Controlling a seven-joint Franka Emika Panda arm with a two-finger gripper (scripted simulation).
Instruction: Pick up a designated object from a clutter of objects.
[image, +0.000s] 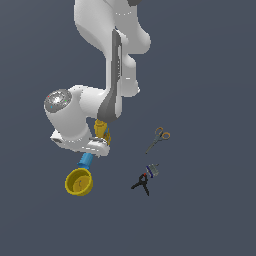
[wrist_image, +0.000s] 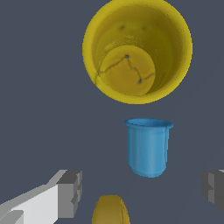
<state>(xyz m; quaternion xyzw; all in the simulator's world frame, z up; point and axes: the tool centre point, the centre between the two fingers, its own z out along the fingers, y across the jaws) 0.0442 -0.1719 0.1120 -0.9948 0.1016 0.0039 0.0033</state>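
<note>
Gripper (wrist_image: 142, 190) is spread wide, nothing held; one finger (wrist_image: 70, 192) shows at lower left of the wrist frame, the other is cut off at the right edge. Blue cup (wrist_image: 148, 151) sits centre-right in that frame, between the fingers' line and the yellow bowl (wrist_image: 138, 48), apart from the bowl but near it. In the exterior frame, the blue cup (image: 86, 160) pokes out under the wrist at centre-left, right above the bowl (image: 79, 181).

Risks, as I judge: cup is off-centre toward the right finger, so a straight descent could clip its rim and tip it. Yellow bottle (wrist_image: 111, 211) sits close behind; fingers may knock it.

Hidden: bottle mostly cut off; arm covers at most the far end of the cup in the exterior frame. Scissors (image: 159, 139), black clamp (image: 142, 184) and grey item (image: 153, 170) lie well apart, centre-right.
</note>
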